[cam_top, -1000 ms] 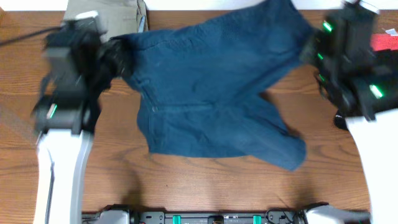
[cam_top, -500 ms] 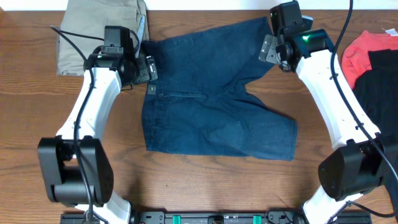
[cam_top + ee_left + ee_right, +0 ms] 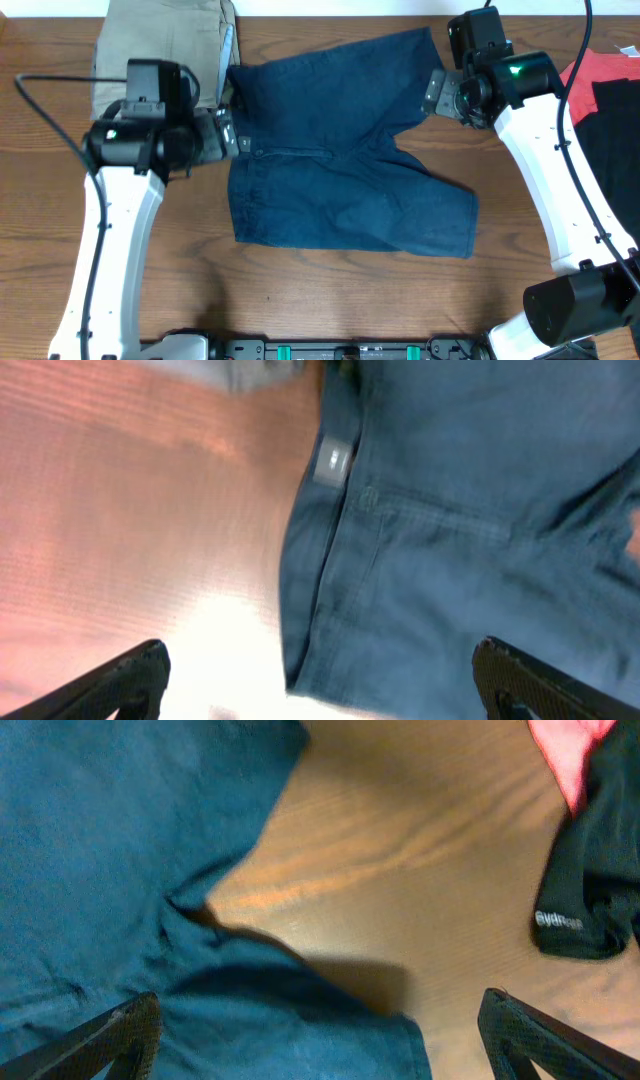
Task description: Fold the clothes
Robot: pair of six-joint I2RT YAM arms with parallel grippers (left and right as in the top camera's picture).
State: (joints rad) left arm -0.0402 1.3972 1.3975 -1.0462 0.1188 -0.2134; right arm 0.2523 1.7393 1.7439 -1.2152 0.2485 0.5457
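A pair of blue denim shorts (image 3: pixel 340 150) lies spread flat on the wooden table, waistband to the left and legs to the right. My left gripper (image 3: pixel 228 135) hovers open at the waistband's left edge. In the left wrist view its gripper (image 3: pixel 325 685) spans the waistband (image 3: pixel 335 510), with nothing between the fingertips (image 3: pixel 130 675). My right gripper (image 3: pixel 440 95) stands open above the upper leg's hem. In the right wrist view that gripper (image 3: pixel 320 1040) is over the shorts (image 3: pixel 120 840) and bare table, and it holds nothing.
A folded khaki garment (image 3: pixel 160 40) lies at the back left, touching the shorts' corner. Red cloth (image 3: pixel 585 80) and black cloth (image 3: pixel 615 130) are piled at the right edge; the black piece (image 3: pixel 590 890) also shows in the right wrist view. Bare wood runs along the front.
Both grippers have opened and let go of the shorts, which settled flat on the table. Both arms have since drawn up from the cloth.
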